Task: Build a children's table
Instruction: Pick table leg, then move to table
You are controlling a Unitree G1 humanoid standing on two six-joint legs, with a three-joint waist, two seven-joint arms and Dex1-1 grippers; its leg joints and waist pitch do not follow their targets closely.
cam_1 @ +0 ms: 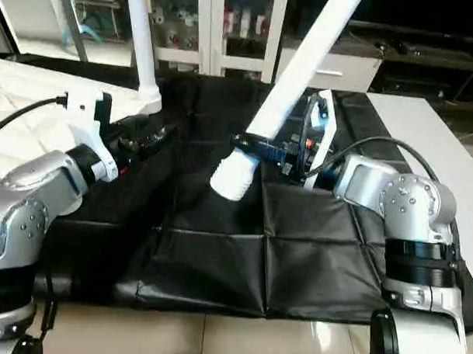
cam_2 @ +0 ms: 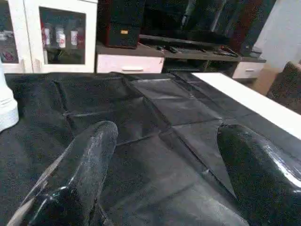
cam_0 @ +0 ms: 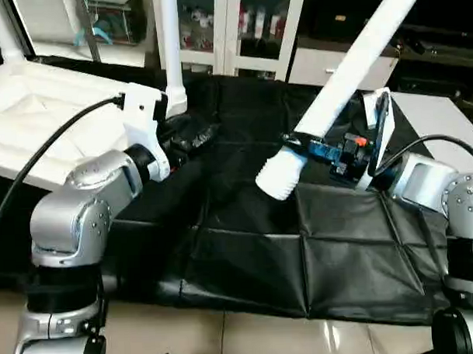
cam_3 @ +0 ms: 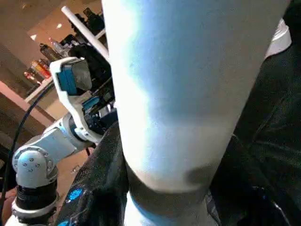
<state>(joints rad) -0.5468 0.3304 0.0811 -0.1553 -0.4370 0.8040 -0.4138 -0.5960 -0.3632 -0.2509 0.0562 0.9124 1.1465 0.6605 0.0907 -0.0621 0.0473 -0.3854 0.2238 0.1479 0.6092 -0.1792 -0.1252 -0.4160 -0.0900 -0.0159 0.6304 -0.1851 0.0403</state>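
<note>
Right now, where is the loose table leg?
The loose leg is clamped in the right hand, right of centre in the head views, tilted up and away over the black cloth, with its thick end just above the cloth.

The left gripper is parted and empty at the end of its bent silver arm, while the right gripper is clamped around a white leg, forearm angled inward

White glass-door cabinets stand behind the black-cloth work table; pale tiled floor.
</note>
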